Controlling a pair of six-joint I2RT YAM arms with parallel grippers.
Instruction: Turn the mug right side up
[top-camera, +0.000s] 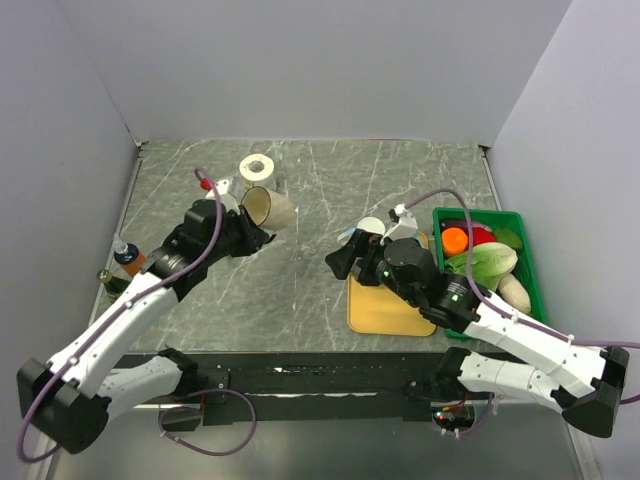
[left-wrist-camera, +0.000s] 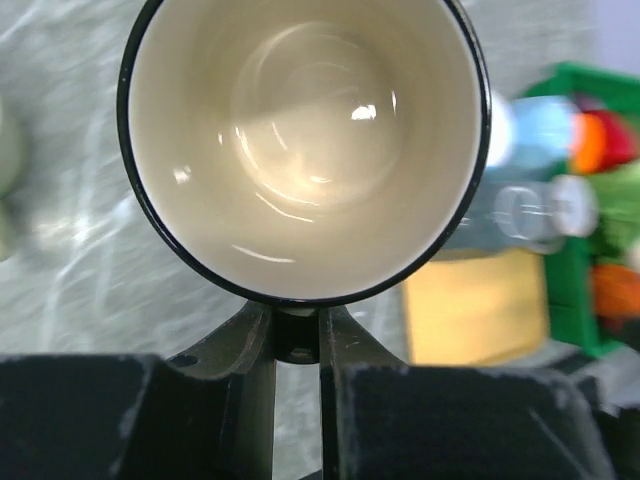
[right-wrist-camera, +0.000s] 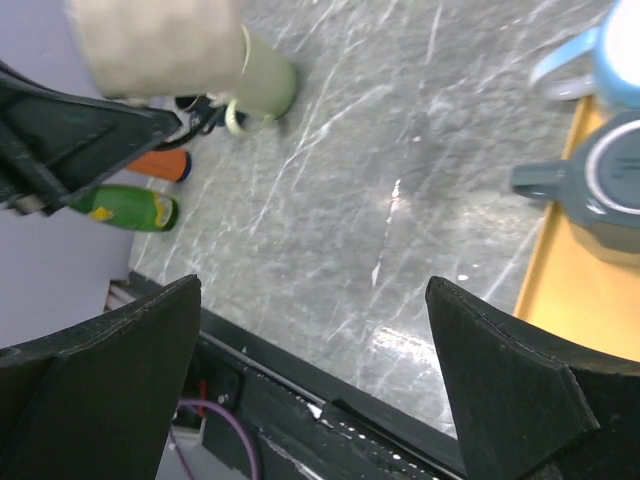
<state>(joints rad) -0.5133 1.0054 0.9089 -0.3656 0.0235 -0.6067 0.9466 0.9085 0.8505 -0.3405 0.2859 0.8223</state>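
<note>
Mug (left-wrist-camera: 305, 140) in left end effector (left-wrist-camera: 297, 335)

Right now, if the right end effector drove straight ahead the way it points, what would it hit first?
Probably the bare tabletop: the right end effector, open, points down at marble. The held mug sits off-line, upper left. Depth is unclear.

Cream mug (left-wrist-camera: 300, 150) with a black rim, grey white-veined table (top-camera: 330, 190), green basket (top-camera: 478, 213), yellow board (top-camera: 385, 312).

Four mugs (top-camera: 268, 208), two bottles (top-camera: 128, 257), one bin (top-camera: 480, 214)
</note>
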